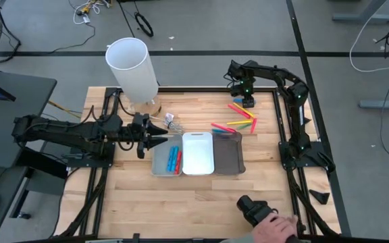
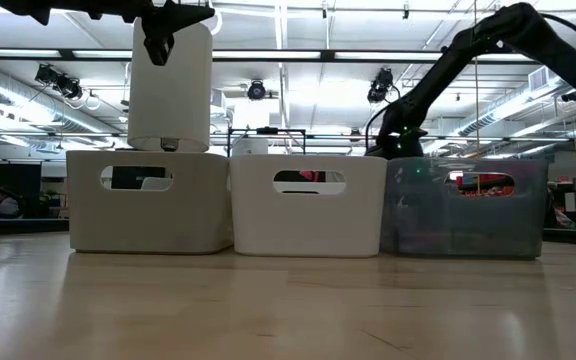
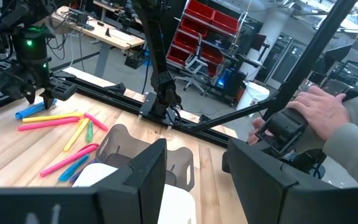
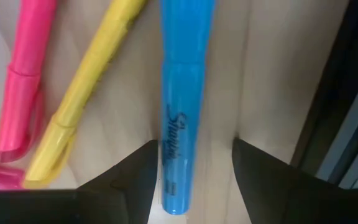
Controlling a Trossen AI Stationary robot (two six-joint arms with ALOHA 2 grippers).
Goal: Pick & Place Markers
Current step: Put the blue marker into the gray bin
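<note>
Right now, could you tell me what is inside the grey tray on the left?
The left tray holds blue markers and a red marker, seen from above. In the low view its wall hides them, so nothing shows whether more lie underneath.

Surface: wooden table [image 1: 201,196], light planks.
Landmark: white tray [image 1: 197,154], mid-table.
Beside it: grey tray [image 1: 167,164] to the left, dark tray [image 1: 229,154] to the right, touching.
Behind-left: tall white cylinder [image 1: 133,69].
Behind-right: loose markers [image 1: 238,123] lying flat.
</note>
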